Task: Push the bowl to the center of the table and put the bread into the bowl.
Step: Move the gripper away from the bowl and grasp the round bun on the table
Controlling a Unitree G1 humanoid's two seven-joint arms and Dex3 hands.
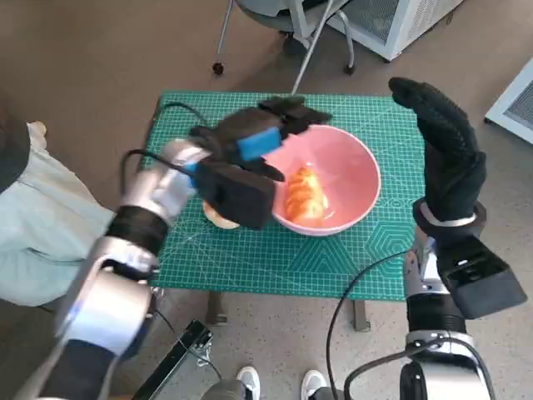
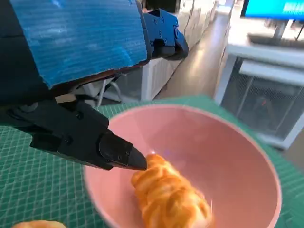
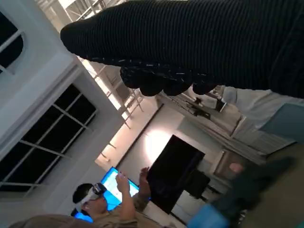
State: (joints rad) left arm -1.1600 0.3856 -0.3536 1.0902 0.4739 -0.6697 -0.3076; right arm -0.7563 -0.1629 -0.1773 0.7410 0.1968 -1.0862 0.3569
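A pink bowl stands near the middle of the green cutting mat. A golden bread roll lies inside it, also seen in the left wrist view as the roll in the bowl. My left hand hovers over the bowl's left rim with its fingers apart; one fingertip ends just beside the roll and holds nothing. My right hand is raised to the right of the bowl, flat and open, touching nothing.
A second piece of bread lies on the mat under my left forearm, its edge showing at the left wrist picture's border. A chair base stands behind the table. A person wearing a headset shows in the right wrist view.
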